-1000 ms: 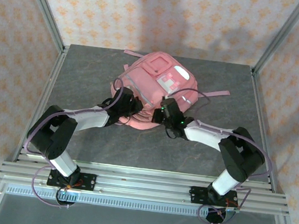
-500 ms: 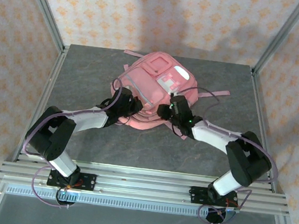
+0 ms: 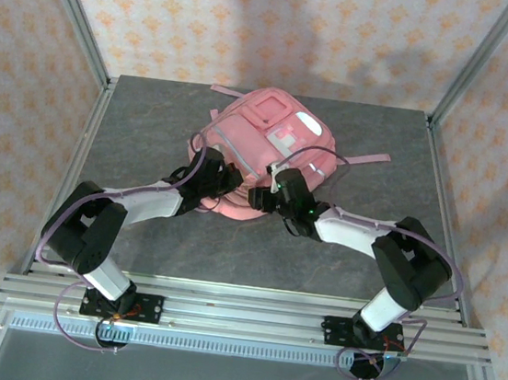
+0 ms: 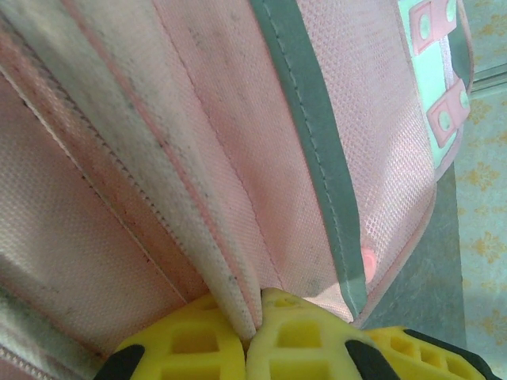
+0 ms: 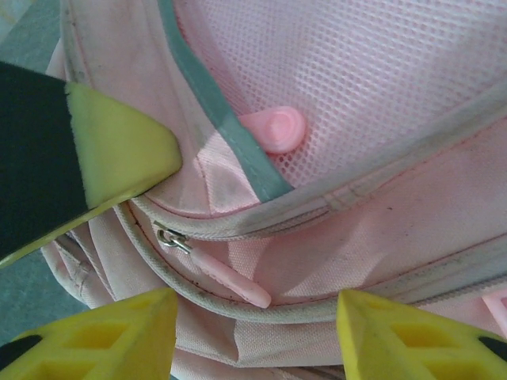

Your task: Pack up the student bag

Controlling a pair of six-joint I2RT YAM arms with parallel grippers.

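my left fingers [image 4: 265,340] are pressed together on a fold of the student bag [image 3: 270,136], with a pale zip seam caught between the pads. my right fingers [image 3: 259,196] stand apart and hold nothing. the pink zip pull [image 5: 230,283] lies on the fabric between them, a little ahead, not touched. the bag lies flat on the grey counter [image 3: 150,131], directly in front of both pairs of fingers.

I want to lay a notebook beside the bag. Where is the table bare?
Bare table: left of the student bag, right of it, and nearer, between the two arms. Crowded: the bag's near edge, at left gripper and right gripper.
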